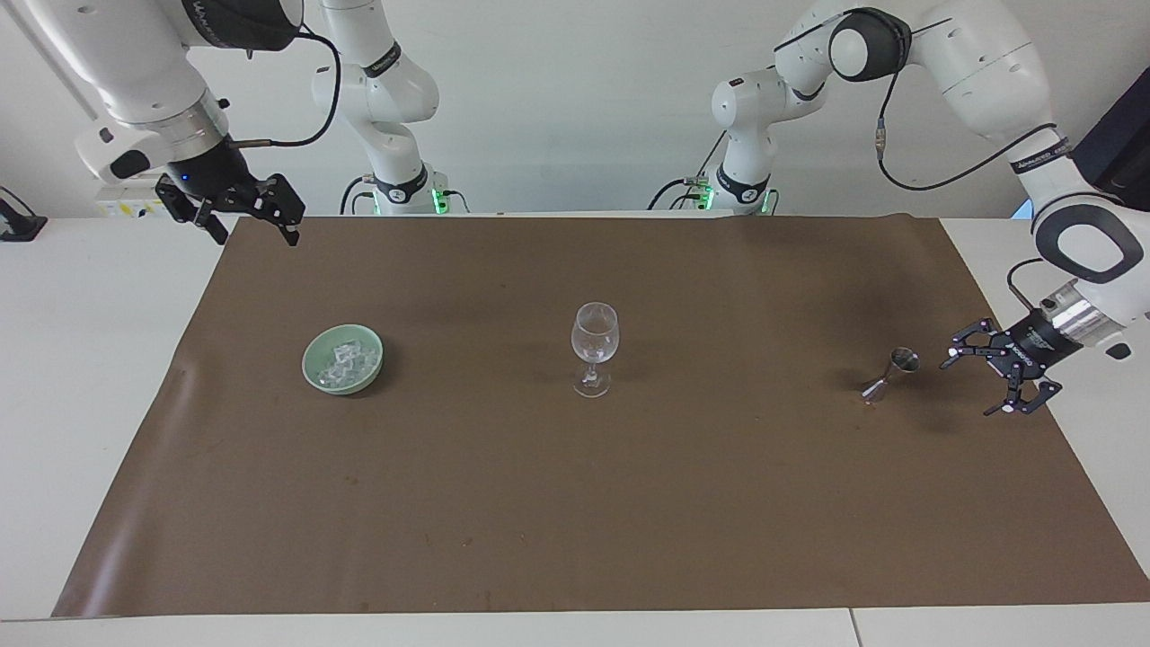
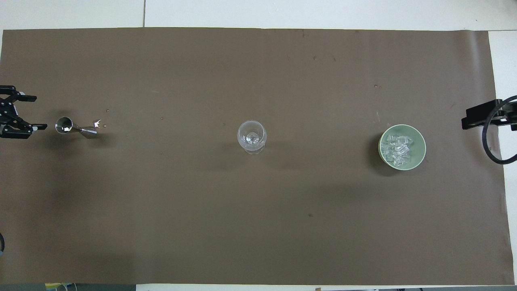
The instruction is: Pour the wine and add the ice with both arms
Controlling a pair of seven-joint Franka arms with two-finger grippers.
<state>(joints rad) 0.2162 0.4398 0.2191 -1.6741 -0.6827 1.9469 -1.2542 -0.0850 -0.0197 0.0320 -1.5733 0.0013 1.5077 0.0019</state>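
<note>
The left gripper (image 1: pixel 994 380) is seen with its fingers spread wide and nothing held, low over the mat (image 1: pixel 575 503) at the left arm's end of the table, just beside a small metal jigger (image 1: pixel 889 373) but apart from it. The jigger is stood upright on the mat, its open cup on top. The right gripper (image 1: pixel 254 230) is held high over the mat at the right arm's end, and is likewise spread open and empty. In the overhead view only a black edge of it is shown at the side of the frame. A clear stemmed wine glass (image 1: pixel 594 347) is set upright at about the middle of the mat, between the jigger and a bowl (image 1: pixel 312 370). The bowl is pale green and is placed toward the right arm's end, well apart from the glass. The ice (image 1: pixel 347 361) is piled inside the bowl as a heap of small clear cubes. The mat is brown and is laid over a white table (image 1: pixel 90 377), whose bare surface is seen at both ends.
</note>
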